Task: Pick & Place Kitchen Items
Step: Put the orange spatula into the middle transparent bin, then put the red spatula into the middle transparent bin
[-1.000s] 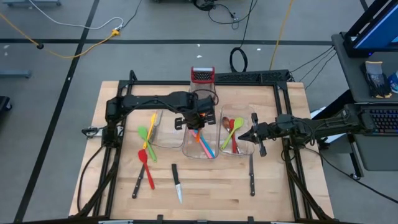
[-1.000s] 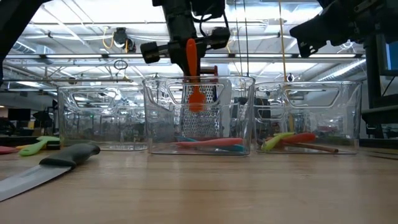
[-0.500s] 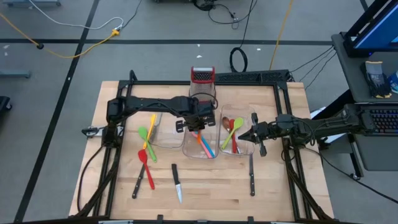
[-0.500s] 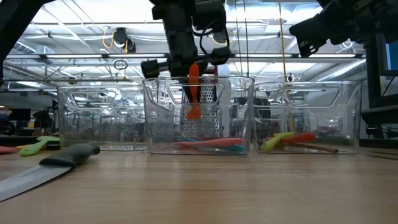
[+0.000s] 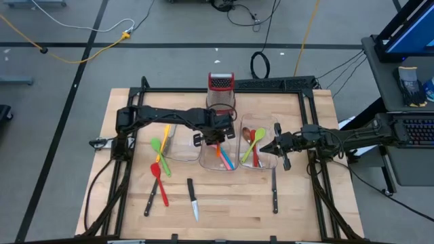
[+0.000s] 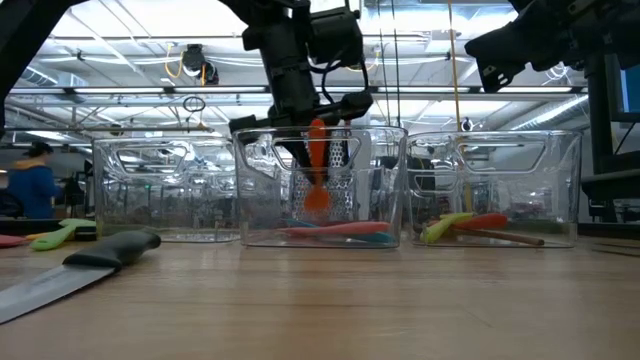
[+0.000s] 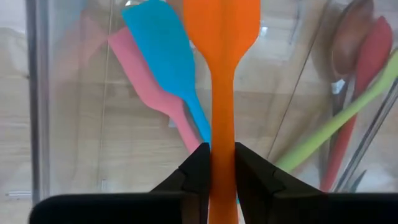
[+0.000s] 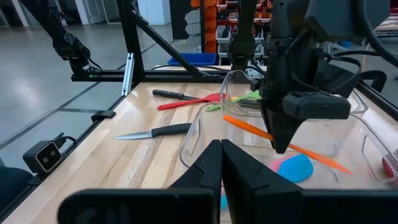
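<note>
An orange spatula (image 7: 221,93) hangs blade-down inside the middle bin (image 6: 392,180), at the centre of the low view, its blade just above the utensils on the bin floor. The left gripper (image 7: 221,171) holds it by the handle; in the left wrist view both dark fingers (image 7: 194,171) press against the orange handle, one on each side. Below the blade lie a blue spatula (image 7: 163,56) and a pink spatula (image 7: 149,87), crossing each other on the bottom of the same bin.

In the high view the left gripper (image 5: 211,133) sits over the middle bin (image 5: 203,163) at the centre of the frame, its arm reaching in from the left. A steel grater (image 5: 220,87) with a red top stands just above that bin in the picture.

The right bin (image 5: 267,163), right of centre, contains a green spoon (image 5: 253,144), a red spoon (image 5: 255,154) and a brown spoon (image 5: 246,135). The right gripper (image 5: 264,147) hovers at this bin's right edge with its fingers pressed together, holding nothing.

The left bin (image 5: 178,154) sits left of centre with a yellow utensil (image 5: 164,139) leaning at its edge. On the bare wood at the lower left lie a green spoon (image 5: 159,154), a red spoon (image 5: 158,181) and two knives (image 5: 192,200), and another knife (image 5: 274,193) lies lower right. In the low view a black knife handle (image 6: 110,248) fills the lower left foreground.
</note>
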Robot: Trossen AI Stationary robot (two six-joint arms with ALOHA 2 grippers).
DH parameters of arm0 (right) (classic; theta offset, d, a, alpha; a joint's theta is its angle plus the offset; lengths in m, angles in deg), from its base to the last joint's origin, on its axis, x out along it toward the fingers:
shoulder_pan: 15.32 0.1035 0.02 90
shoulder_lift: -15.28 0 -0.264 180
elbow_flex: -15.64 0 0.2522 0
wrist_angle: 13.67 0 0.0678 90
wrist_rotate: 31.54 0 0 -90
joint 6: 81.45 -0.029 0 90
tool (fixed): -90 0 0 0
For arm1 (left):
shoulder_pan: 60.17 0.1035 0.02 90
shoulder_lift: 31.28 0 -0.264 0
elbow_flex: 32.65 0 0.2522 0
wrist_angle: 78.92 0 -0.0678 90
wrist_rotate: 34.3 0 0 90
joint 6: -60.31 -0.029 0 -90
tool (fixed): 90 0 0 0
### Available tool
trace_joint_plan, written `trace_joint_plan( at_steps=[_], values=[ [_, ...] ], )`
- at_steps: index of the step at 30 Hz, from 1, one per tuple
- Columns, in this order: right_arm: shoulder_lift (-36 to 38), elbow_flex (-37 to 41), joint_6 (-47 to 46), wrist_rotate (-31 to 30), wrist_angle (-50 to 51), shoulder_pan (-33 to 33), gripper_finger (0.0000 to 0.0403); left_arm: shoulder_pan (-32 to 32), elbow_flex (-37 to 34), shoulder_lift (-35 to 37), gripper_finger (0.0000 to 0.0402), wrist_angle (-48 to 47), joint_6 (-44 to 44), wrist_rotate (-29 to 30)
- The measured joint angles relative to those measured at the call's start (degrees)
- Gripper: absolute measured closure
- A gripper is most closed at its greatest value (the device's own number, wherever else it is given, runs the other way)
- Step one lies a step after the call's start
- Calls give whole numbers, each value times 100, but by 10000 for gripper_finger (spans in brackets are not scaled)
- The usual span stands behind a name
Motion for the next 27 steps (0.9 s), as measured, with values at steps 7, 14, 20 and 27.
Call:
trace_joint_plan(
  at_steps=[7,14,20,27],
  values=[
    [2,0,-1,0,-37,0,403,-4,0,0,296,84,-242,2],
    [2,0,-2,0,-50,0,403,-4,2,14,223,205,-501,-287],
    [2,0,-2,0,-53,0,403,-103,5,366,187,458,-985,-721],
    [1,0,-4,-4,-72,0,403,-833,11,1230,183,104,-1125,-171]
  ],
)
